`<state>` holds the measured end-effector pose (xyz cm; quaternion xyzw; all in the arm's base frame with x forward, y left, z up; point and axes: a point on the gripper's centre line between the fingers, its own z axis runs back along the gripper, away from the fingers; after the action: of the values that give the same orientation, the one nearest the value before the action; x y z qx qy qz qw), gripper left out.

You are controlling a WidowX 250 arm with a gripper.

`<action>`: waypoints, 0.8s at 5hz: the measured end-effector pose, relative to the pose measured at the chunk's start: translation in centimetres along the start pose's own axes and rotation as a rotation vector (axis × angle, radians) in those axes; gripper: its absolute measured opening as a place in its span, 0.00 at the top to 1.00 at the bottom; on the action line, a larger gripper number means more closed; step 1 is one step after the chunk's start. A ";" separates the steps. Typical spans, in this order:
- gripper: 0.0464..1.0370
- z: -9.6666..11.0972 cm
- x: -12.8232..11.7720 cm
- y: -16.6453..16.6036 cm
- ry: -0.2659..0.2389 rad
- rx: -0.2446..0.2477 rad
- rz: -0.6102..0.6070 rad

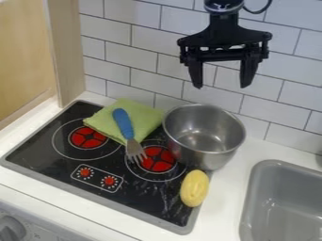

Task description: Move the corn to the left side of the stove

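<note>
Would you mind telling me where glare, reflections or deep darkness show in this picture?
In the camera view, pale streaks, either smears or reflections, mottle the black stovetop beside the yellow corn; bright highlights sit inside the metal pot; the black pincer reads almost as a silhouette.

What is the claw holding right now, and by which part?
Nothing: the claw hangs open above the stove, and the corn lies on the stove's right edge.
</note>
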<state>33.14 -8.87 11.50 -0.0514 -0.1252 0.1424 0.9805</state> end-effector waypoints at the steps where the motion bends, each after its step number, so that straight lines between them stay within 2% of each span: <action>1: 0.04 -1.5 -1.5 0.8 0.057 0.036 0.000; 2: 0.04 0.1 -3.4 0.5 0.036 0.061 -0.006; 3: 0.04 0.8 -7.3 -0.6 0.039 0.067 -0.075; 4: 0.04 1.2 -10.0 -0.3 0.024 0.052 -0.104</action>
<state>23.63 -12.05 10.34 -0.0210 -0.1121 0.0941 0.9890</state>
